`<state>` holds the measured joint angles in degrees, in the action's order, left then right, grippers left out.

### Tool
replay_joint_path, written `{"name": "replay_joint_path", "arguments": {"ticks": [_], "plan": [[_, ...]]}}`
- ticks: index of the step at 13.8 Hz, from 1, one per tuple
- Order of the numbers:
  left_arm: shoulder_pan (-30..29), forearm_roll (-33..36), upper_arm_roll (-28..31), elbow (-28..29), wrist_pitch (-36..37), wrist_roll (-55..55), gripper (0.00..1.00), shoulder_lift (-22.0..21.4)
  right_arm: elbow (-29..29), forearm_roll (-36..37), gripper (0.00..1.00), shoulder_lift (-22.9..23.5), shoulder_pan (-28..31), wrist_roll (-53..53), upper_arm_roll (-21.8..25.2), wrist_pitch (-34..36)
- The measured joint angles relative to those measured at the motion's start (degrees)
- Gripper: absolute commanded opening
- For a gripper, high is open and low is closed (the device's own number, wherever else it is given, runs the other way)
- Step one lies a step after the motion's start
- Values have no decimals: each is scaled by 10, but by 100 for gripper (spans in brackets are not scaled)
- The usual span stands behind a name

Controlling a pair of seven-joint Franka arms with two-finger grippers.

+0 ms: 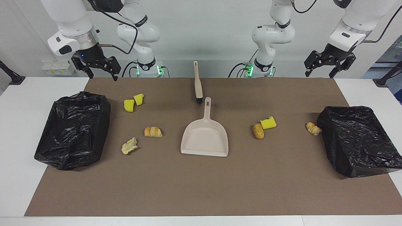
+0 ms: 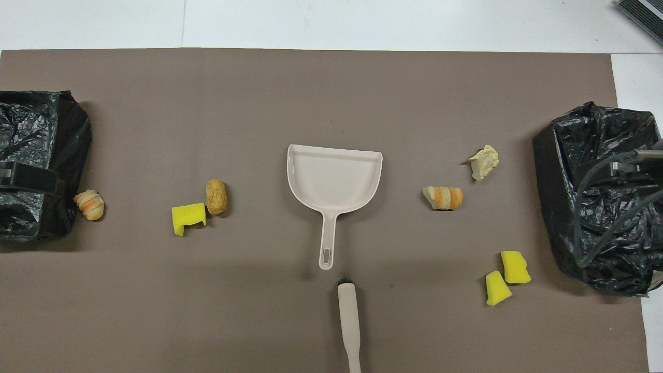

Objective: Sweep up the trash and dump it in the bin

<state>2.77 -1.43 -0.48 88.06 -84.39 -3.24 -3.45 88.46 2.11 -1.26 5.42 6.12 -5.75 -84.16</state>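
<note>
While the trash lies scattered on the brown mat (image 1: 201, 188), it forms two groups on either side of the beige dustpan (image 1: 204, 138). Toward the right arm's end lie two yellow sponge chunks (image 1: 133, 102) touching each other, a croissant piece (image 1: 153, 132) and, beside it, a crumpled pale scrap (image 1: 129, 146). Toward the left arm's end a third sponge chunk (image 1: 268, 123) touches a bread piece (image 1: 258, 131), and a second croissant piece (image 1: 313, 128) rests against the black-lined bin (image 1: 358, 141) at that end. A matching black-lined bin (image 1: 73, 130) stands at the right arm's end. The hand brush (image 1: 197, 83) lies nearer to the robots than the dustpan, bristles just beside the pan's handle tip. The left gripper (image 1: 329, 64) and the right gripper (image 1: 95, 67) wait raised above the mat, jaws released and empty.
</note>
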Motion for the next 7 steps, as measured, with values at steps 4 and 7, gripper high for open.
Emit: {"name": "replay_joint_path", "arguments": {"ticks": [4,7], "plan": [[0,0,-1,3,2,0,100,-1,0,-2,100,0,-1,0,-1,0],[1,-5,-8,34,-4,0,100,-7,7,-37,100,-2,-12,10,-3,-18]]}}
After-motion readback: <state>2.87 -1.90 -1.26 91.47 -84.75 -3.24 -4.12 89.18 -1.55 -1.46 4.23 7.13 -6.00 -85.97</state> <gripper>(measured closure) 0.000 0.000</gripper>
